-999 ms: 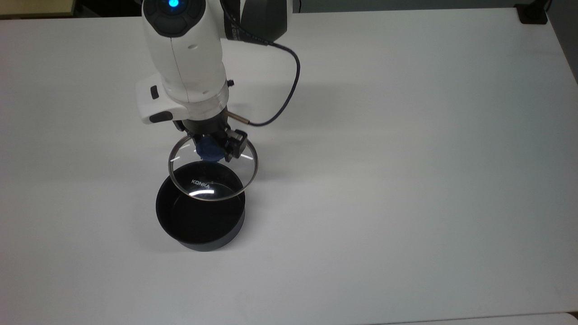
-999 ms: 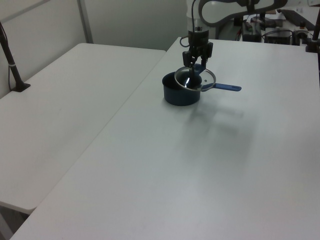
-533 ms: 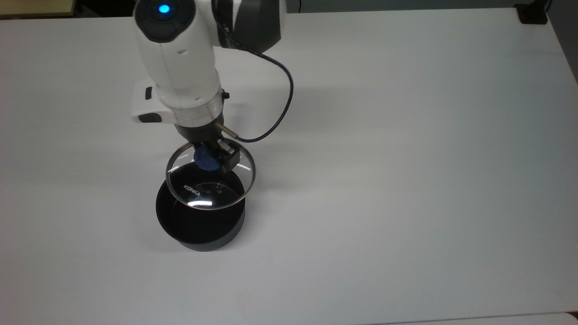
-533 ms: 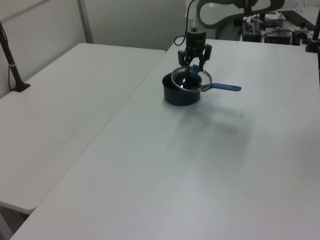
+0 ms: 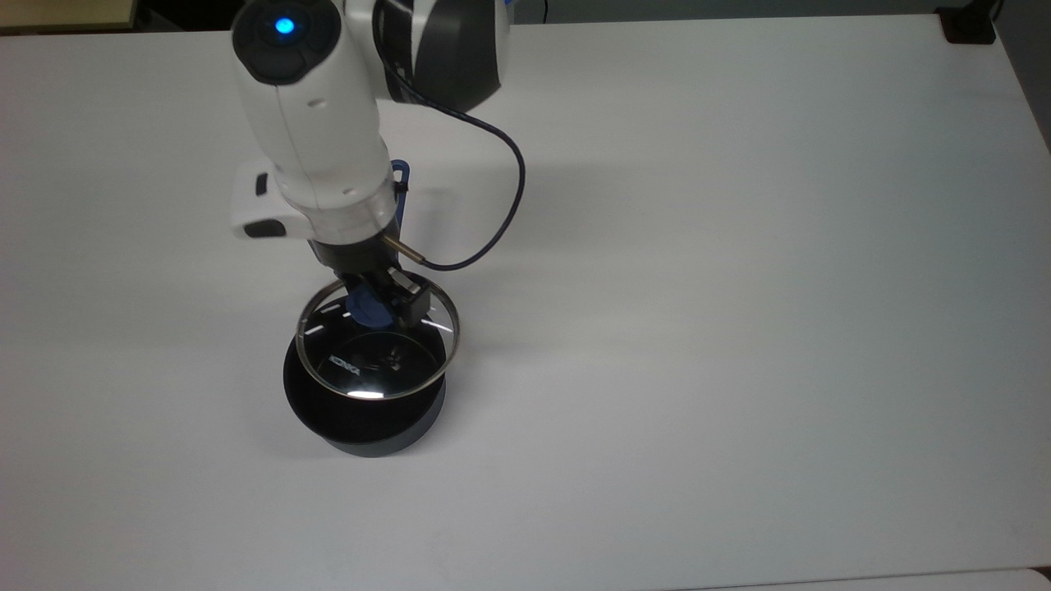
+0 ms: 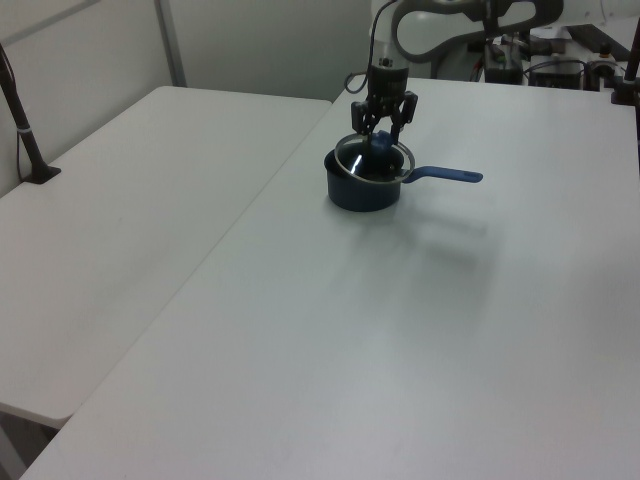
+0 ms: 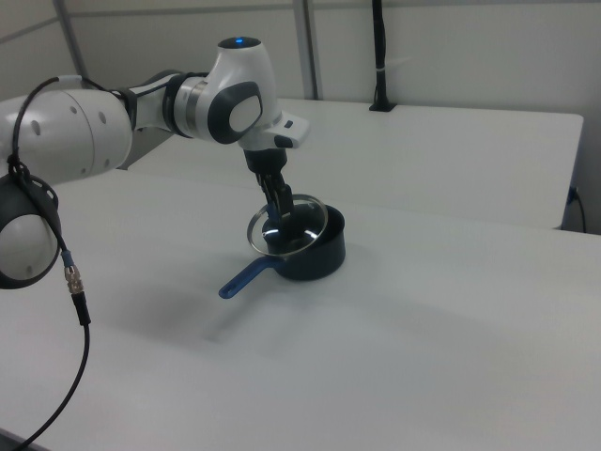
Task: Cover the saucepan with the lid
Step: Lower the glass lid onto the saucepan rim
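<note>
A two-finger gripper clasps the blue knob of a round clear glass lid, tilted above a black saucepan's twelve-o'clock rim, not yet seated.

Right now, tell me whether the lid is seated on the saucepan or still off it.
Off. The lid hangs tilted in the gripper, overhanging the saucepan rim.

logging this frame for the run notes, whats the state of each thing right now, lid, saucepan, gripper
lid: held by its blue knob, tilted, over the saucepan's mouth, not yet seated on the rim.
saucepan: upright on the table, uncovered, nothing visible inside; its blue handle points to the left view's right.
gripper: shut on the lid's knob, above the saucepan.
</note>
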### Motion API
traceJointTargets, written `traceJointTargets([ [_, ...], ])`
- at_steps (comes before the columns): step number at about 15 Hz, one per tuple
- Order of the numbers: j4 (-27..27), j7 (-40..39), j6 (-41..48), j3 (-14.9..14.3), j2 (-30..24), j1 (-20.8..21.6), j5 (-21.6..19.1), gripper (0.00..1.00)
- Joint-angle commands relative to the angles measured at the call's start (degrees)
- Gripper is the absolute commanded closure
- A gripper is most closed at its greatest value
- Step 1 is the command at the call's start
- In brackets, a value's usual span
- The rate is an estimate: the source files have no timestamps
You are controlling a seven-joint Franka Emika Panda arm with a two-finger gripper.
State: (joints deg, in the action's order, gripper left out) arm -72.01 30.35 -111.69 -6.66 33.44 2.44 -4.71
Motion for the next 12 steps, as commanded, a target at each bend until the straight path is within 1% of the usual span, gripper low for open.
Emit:
traceJointTargets([
  [1, 1.79, -7.31, -0.63, -2.30, 1.02, 0.90, -1.35, 0.55],
  [4, 3.98, -9.43, -0.11, -2.74, 1.46, 0.90, -1.26, 0.55],
  [8, 4.07, -9.26, -0.63, -3.53, 2.69, 2.04, -1.09, 0.55],
  [12, 4.07, -8.99, -0.72, -3.53, 3.48, 2.13, -1.09, 0.55],
])
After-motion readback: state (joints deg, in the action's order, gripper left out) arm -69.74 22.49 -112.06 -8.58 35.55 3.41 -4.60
